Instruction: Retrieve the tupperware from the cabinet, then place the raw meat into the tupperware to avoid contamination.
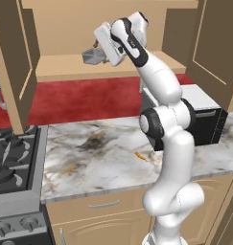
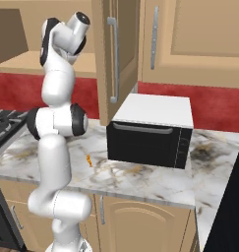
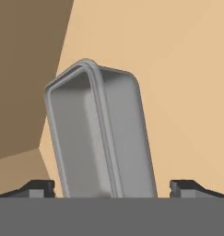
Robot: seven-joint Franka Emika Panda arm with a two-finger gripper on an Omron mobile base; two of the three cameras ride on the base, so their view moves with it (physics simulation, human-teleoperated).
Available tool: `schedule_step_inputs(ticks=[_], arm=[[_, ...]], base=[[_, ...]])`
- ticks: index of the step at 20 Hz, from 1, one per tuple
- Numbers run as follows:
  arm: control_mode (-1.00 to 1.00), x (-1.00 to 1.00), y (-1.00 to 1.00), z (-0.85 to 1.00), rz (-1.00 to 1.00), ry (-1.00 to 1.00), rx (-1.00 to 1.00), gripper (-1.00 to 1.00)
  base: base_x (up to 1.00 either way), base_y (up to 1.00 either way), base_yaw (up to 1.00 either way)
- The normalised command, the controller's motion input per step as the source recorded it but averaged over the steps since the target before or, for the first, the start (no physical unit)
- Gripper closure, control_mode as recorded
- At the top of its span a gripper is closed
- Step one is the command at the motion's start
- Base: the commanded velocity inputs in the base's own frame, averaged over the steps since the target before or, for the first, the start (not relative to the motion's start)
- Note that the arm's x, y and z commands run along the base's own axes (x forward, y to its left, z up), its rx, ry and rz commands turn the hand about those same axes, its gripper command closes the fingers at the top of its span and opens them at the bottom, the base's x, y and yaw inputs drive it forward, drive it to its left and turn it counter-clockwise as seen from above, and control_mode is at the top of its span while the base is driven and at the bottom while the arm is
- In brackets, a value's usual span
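Nearest my hand camera sits the translucent grey, thin-walled rectangular tupperware (image 3: 97, 133), tilted up on edge so I look partly into its hollow, and it rises between the two dark fingertips (image 3: 37, 188) of my two-finger gripper (image 3: 112, 189). The tips stand wide apart, one on either side of the container, and I cannot tell whether either one touches it. From the left base view the gripper (image 1: 99, 48) is up inside the wide light-tan wooden wall cabinet (image 1: 65, 67), whose two panelled doors hang open, and the tupperware (image 1: 93, 57) shows as a small grey shape on the plain wooden shelf, just left of the hand. Down on the grey-veined marble counter (image 1: 89, 158), about midway back and just left of my arm's white body, lies the raw meat (image 1: 139, 155), a tiny orange-red sliver; I see it too from the right base view (image 2: 89, 160). To the right on the counter stands a black box appliance with a white top (image 2: 153, 130), and at the far left a dark gas stove (image 1: 12, 158).
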Motion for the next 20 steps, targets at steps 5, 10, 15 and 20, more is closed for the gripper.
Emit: schedule_step_inputs(ticks=[5, 10, 15, 20], arm=[[-1.0, 0.2, 0.19, -0.3, 0.01, 0.1, -0.06, -1.0], [-1.0, 0.15, 0.18, -0.14, 0.03, 0.03, 0.0, 1.0], [-1.0, 0.12, 0.15, -0.15, 0.03, 0.03, 0.0, 1.0], [-1.0, 0.07, 0.16, -0.16, 0.03, 0.03, 0.0, 1.0]], base=[[0.0, 0.0, 0.0], [0.0, 0.0, 0.0], [0.0, 0.0, 0.0], [0.0, 0.0, 0.0]])
